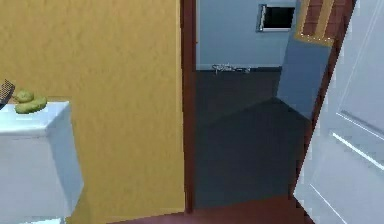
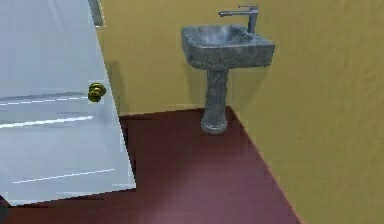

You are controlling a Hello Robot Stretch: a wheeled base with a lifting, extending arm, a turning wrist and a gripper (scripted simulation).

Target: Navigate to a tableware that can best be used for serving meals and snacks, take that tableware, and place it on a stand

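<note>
A white cabinet-like unit stands at the forward view's lower left, with a small yellow-green lump and a dark item on its top. A yellow wall rises behind it. Past a dark red door frame, a doorway opens onto a dim room with a dark grey floor.
A white door stands ajar at the forward view's right; it appears again, with a brass knob, in the arm side view's left. A grey stone pedestal sink with a tap stands in the yellow corner. Dark red floor lies before it.
</note>
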